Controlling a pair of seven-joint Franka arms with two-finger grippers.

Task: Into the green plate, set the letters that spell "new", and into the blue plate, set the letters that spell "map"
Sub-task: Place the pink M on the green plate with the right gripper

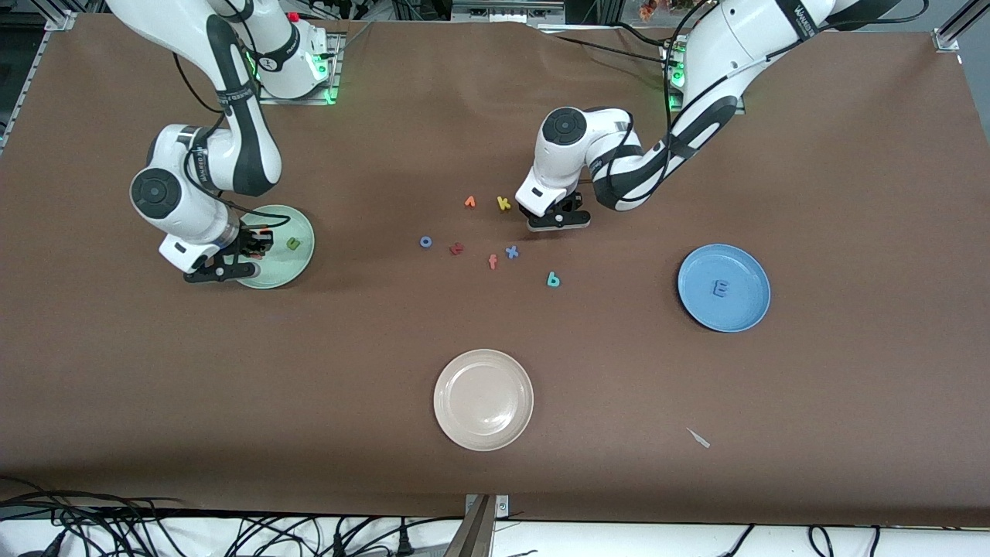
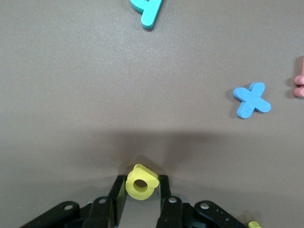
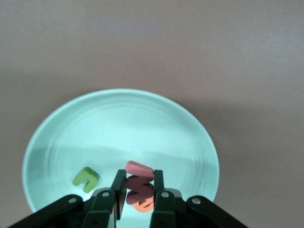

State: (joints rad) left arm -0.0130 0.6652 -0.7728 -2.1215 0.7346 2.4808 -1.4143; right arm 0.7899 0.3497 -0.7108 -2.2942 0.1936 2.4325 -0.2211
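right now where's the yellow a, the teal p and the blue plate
yellow a (image 2: 141,184), left wrist view, its ring face
teal p (image 1: 553,279), front view, its middle
blue plate (image 1: 749,272), front view, bare floor near the rim

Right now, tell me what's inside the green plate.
The olive-green n lies in the green plate. The right gripper, over the plate, is shut on the salmon-red w. An orange bit shows under it; the gripper covers the plate below.
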